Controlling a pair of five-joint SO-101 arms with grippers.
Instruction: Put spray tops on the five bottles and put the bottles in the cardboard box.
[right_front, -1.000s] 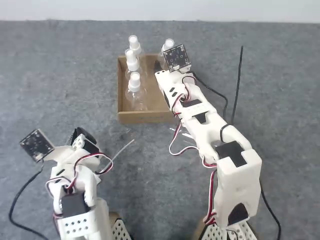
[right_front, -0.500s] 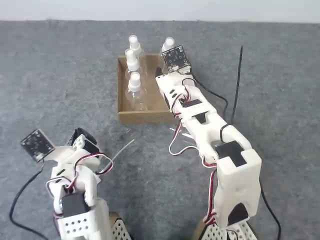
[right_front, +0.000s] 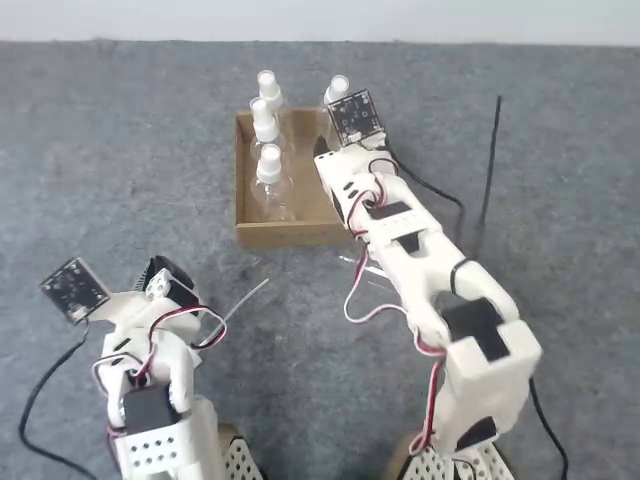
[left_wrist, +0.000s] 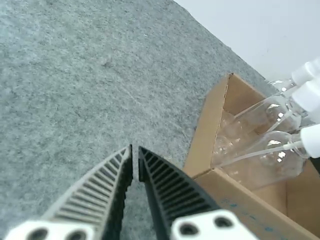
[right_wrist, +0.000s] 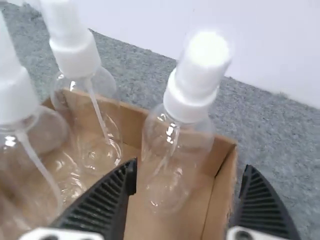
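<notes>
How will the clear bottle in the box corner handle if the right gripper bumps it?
Likely light: the bottle looks clear and empty. Probably tippy: it stands tall and narrow under a spray top. The box wall beside it may catch it.

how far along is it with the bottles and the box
Done: four bottles with spray tops on stand in the cardboard box. In hand: the right tool is open on either side of the fourth bottle, in the box corner, not gripping it. To do: I count four, so a fifth probably remains. The left tool is shut over the carpet.
</notes>
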